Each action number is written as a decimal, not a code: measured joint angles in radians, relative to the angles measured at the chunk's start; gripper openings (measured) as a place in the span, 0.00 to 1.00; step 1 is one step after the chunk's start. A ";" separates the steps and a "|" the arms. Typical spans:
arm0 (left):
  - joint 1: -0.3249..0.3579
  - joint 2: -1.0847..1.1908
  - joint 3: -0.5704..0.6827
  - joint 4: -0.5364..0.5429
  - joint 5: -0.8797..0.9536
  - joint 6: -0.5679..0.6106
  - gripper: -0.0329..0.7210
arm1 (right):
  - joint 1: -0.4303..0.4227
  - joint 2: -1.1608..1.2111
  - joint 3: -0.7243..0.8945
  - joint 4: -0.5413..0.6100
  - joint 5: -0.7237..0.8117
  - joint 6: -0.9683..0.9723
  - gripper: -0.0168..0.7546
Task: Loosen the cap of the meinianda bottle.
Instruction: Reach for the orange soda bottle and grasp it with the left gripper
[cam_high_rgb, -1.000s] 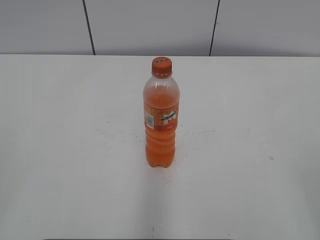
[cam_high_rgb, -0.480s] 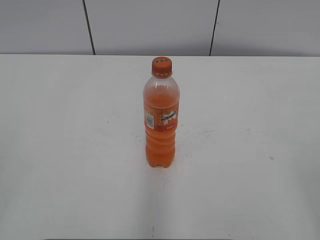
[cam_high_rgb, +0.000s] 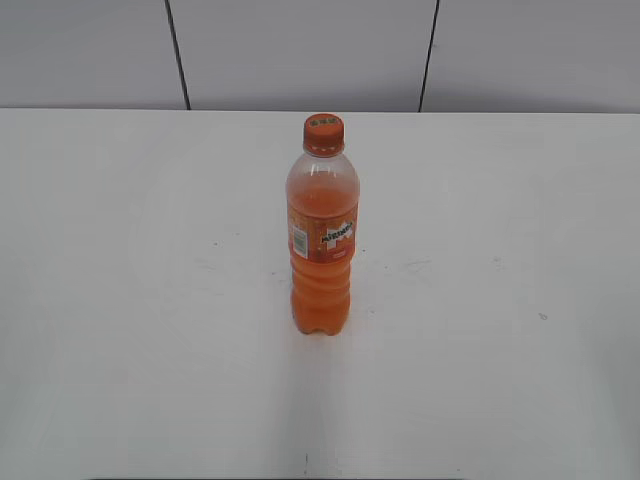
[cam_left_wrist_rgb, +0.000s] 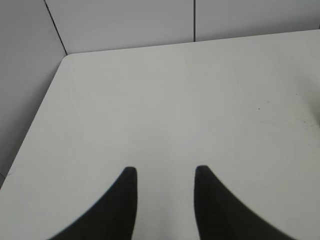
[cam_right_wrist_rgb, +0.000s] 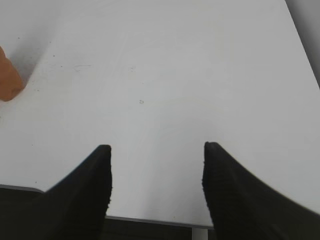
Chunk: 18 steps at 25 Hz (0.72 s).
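1. The left gripper (cam_left_wrist_rgb: 162, 172) hangs over bare desk (cam_left_wrist_rgb: 175, 100), its fingers apart and holding nothing.
2. The right gripper (cam_right_wrist_rgb: 156, 147) is likewise spread and empty, well above the desk near its front edge.
3. The meinianda bottle (cam_high_rgb: 322, 240) stands upright mid-desk, well apart from both.
4. Best approach, I judge: one gripper steadies the body, the other squares onto the cap (cam_high_rgb: 324, 133) before twisting.

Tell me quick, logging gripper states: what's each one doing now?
Left gripper: open, holding nothing.
Right gripper: open, holding nothing.
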 joint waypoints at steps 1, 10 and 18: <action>0.000 0.000 0.000 0.000 0.000 0.000 0.37 | 0.000 0.000 0.000 0.000 0.000 0.000 0.59; 0.000 0.000 0.000 0.000 0.000 0.000 0.69 | 0.000 0.000 0.000 0.000 0.000 0.000 0.59; 0.000 0.057 -0.014 0.001 -0.075 0.057 0.76 | 0.000 0.000 0.000 0.000 0.000 0.000 0.59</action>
